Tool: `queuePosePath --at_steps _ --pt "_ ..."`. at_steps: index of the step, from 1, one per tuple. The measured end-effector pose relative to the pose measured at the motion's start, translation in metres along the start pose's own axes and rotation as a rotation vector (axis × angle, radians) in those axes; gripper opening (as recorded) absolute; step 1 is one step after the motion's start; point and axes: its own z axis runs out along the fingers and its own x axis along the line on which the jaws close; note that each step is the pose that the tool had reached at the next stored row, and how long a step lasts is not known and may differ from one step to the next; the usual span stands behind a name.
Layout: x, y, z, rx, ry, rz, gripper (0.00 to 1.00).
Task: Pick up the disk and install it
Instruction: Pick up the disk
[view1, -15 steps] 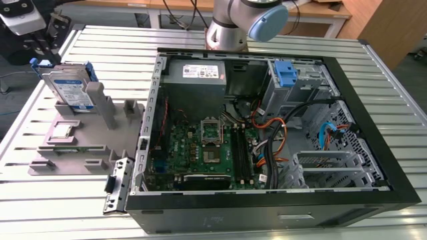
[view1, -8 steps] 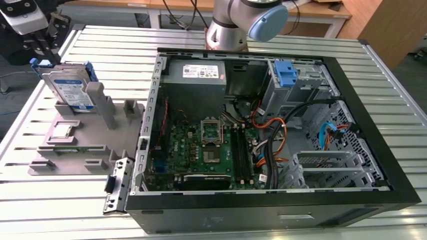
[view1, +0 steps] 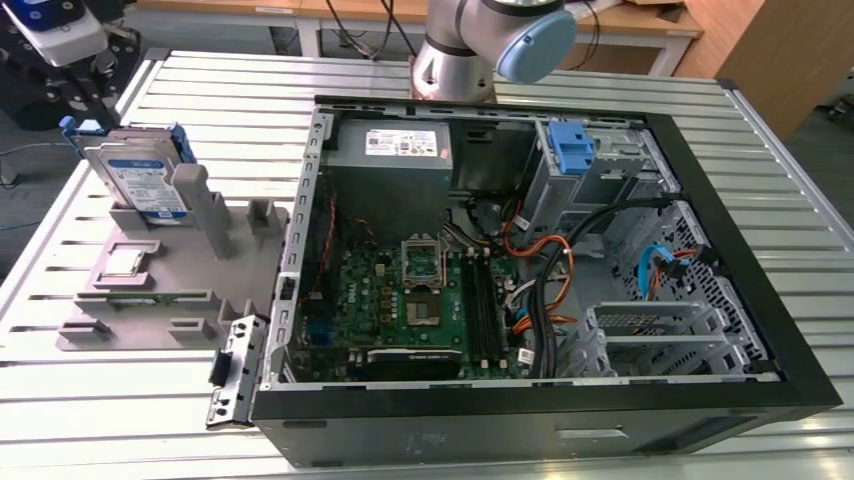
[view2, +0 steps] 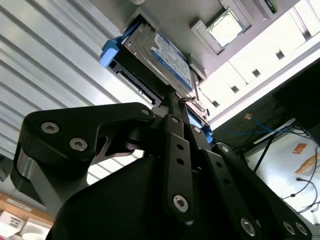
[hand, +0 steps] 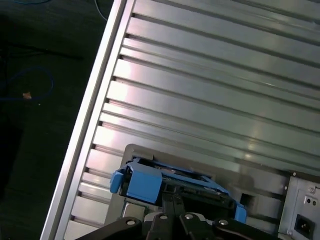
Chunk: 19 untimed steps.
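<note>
Upright in a grey holder on the slatted desk, at the exterior view's left, stands the disk, blue handle end uppermost. The tool hangs directly over that end. In both wrist views its tip meets the disk's upper edge. Whether it grips cannot be told. The open computer case lies beside the holder.

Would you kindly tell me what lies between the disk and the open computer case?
In the exterior view, the grey holder, with its upright posts and flat base, fills the stretch between the disk and the computer case.
</note>
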Motion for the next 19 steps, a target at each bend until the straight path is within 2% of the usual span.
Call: queuePosePath --at_steps 19 --pt "0.0000 0.0000 0.0004 -0.0072 0.0277 -0.326 0.10"
